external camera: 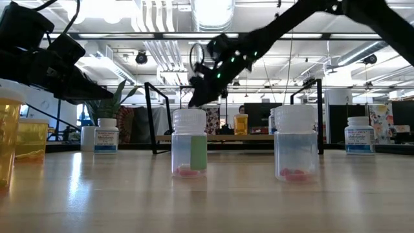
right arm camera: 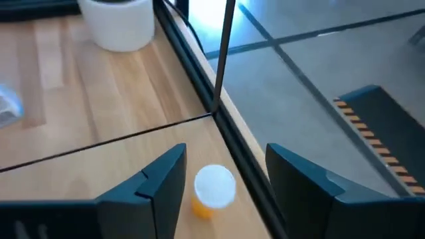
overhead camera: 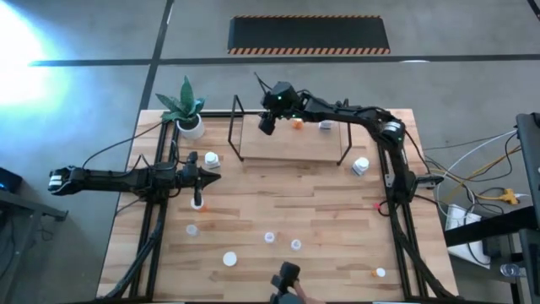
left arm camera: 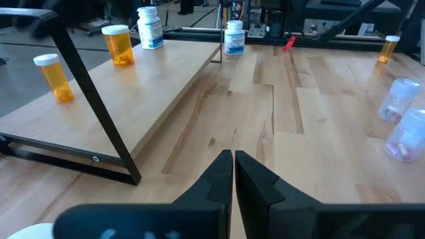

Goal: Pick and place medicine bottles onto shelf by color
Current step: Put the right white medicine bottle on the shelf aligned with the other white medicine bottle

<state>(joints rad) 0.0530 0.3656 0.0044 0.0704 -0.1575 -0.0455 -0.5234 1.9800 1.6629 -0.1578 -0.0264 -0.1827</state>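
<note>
The shelf stands at the table's far middle. My right gripper is open above the shelf's far left corner, and also shows in the high view. An orange bottle with a white cap stands upright on the shelf below it, between the two fingers and clear of both. A second orange bottle and a white bottle stand on the shelf farther right. My left gripper is shut and empty left of the shelf, low over the table; it also shows in its wrist view.
A potted plant stands at the far left corner. White bottles stand beside the shelf. An orange bottle, clear bottles and another orange one stand toward the near edge.
</note>
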